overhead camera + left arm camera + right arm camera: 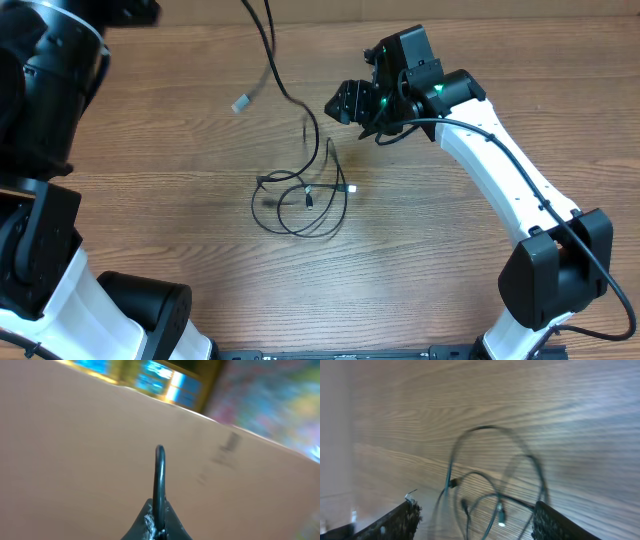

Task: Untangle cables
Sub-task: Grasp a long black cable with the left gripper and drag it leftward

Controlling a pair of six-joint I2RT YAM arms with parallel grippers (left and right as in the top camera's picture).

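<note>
**Wood grain below, blur beyond**

The desk (330, 290) is brown wood, its grain running left to right across the overhead view. In the left wrist view a plain pinkish-tan surface (75, 460) fills most of the picture, with a faint grey smudge (230, 442) on it. Beyond its upper edge lie blue and yellow patches (160, 377), too smeared to identify.

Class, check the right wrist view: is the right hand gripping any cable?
No, the right hand is open, its fingers wide apart, and the cables are untouched by them.
</note>
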